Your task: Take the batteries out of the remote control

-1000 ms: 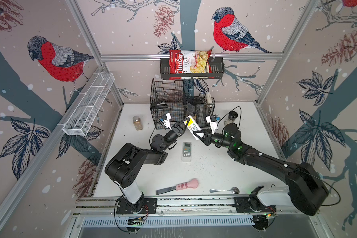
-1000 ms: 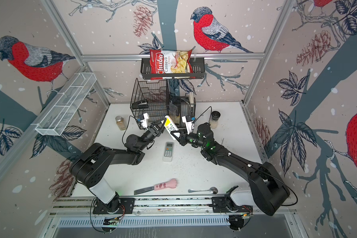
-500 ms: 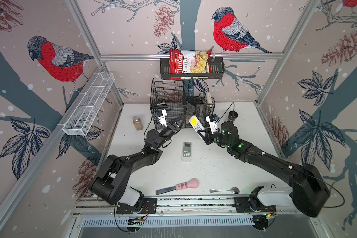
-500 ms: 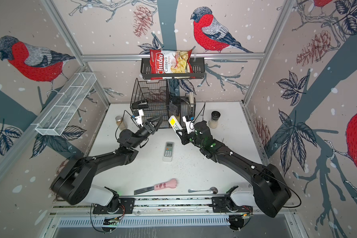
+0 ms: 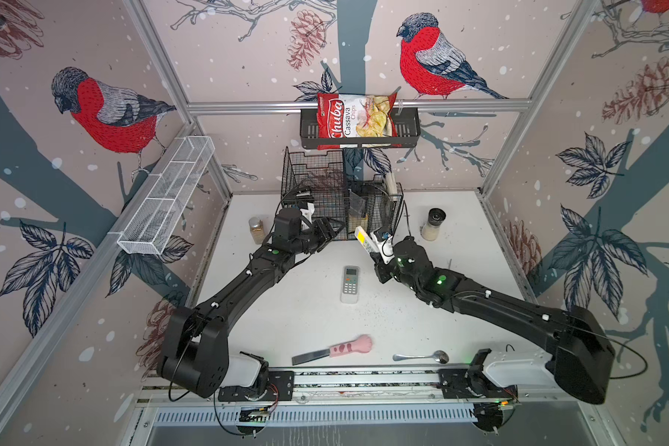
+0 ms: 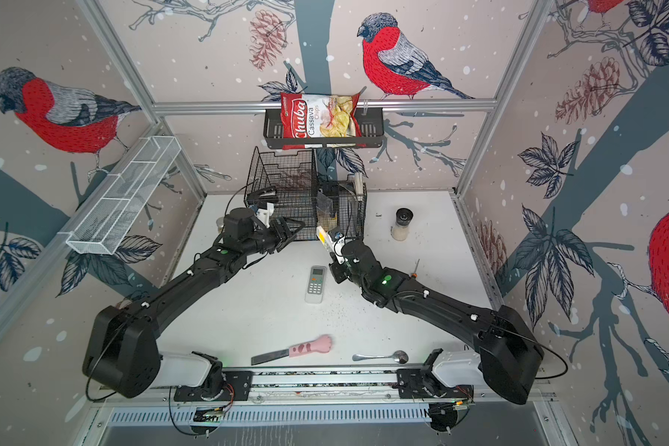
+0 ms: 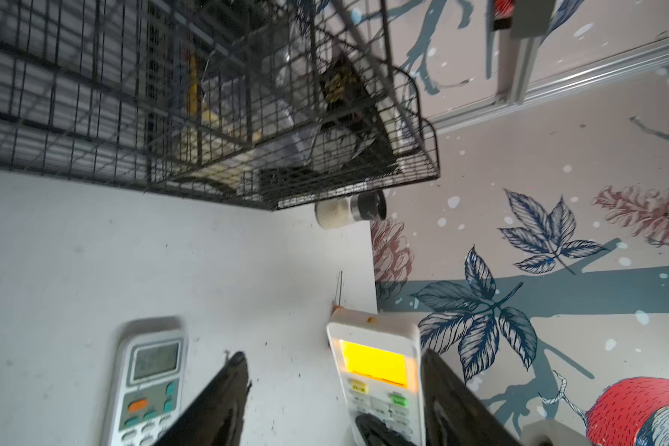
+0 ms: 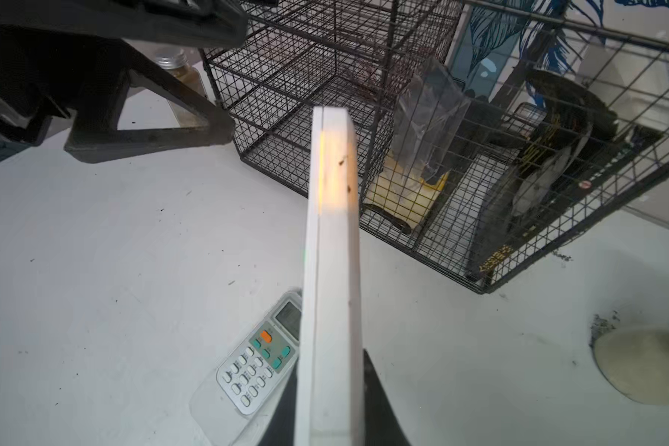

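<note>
Tabletop white, speckled; walls bird-print; remote held aloft.

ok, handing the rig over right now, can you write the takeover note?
Left gripper: open, empty, in front of the wire basket, apart from the lit-screen remote.
Right gripper: shut on the lit-screen remote, raised off the table.
Second remote: flat on the table, face up, nothing touching it.
Batteries: none in view; the lit screen suggests they are probably inside.
Done: remote lifted. Left: open its back, pull the batteries, set them down.
</note>
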### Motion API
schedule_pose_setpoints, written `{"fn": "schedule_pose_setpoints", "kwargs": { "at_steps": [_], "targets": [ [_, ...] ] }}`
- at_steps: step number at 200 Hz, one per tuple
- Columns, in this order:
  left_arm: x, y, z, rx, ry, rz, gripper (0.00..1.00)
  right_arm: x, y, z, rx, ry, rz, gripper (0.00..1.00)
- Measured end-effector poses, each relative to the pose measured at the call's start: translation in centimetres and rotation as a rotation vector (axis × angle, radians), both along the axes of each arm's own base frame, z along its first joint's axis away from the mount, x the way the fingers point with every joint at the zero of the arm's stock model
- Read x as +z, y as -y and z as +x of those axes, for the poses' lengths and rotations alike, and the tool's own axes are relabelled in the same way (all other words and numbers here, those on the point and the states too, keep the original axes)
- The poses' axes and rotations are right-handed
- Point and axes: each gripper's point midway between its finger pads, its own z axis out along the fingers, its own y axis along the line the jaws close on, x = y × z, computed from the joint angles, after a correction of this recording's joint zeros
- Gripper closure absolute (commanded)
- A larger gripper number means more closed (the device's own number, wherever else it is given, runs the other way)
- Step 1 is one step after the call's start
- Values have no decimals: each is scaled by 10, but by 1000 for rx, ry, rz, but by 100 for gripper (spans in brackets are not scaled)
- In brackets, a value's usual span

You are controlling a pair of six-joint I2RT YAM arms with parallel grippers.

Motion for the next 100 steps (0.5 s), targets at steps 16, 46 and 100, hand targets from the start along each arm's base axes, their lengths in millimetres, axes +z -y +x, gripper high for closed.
{"fn": "schedule_pose_setpoints", "kwargs": {
  "at_steps": [16,46,100],
  "targets": [
    [5,3,-2,-28,-26,6,31,-1,-5,-5,11,37,-47,91],
    [9,8,-7,-73,-67,3,31,-6,-12,-9,18,88,-134,91],
    [-14,11,-21,-116,-189,8,32,-10,-19,-11,25,145,-228,91]
  ]
}}
